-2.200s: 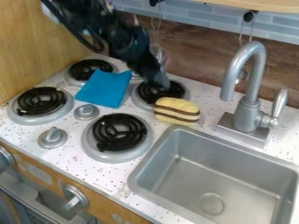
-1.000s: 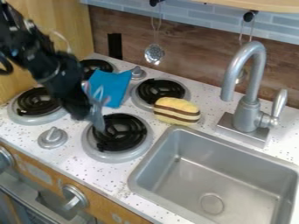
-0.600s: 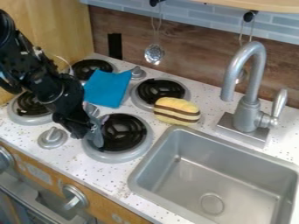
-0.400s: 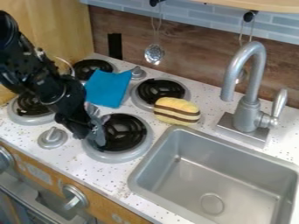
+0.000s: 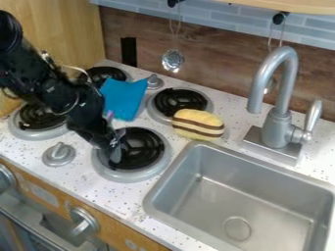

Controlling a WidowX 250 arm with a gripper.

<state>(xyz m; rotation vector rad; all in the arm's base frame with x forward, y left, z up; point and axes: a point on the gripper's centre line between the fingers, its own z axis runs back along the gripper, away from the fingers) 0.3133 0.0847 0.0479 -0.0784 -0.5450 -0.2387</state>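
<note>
The black arm (image 5: 39, 78) comes in from the upper left, and its hand (image 5: 116, 147) is over the left side of the near burner (image 5: 147, 149) on the speckled white surface (image 5: 131, 196). Behind the hand, a blue cloth (image 5: 123, 100) lies among the burners. To the right, a yellow toy with brown stripes (image 5: 198, 125) sits against the edge of the far right burner (image 5: 179, 99), near a gray sink (image 5: 262, 196) and its faucet (image 5: 278, 125). A perforated metal spoon (image 5: 173, 61) hangs along the brown back wall (image 5: 216, 63).

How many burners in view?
4: front right burner under the hand, rear right burner beside the toy, rear left burner beyond the cloth, front left burner partly behind the arm.
</note>
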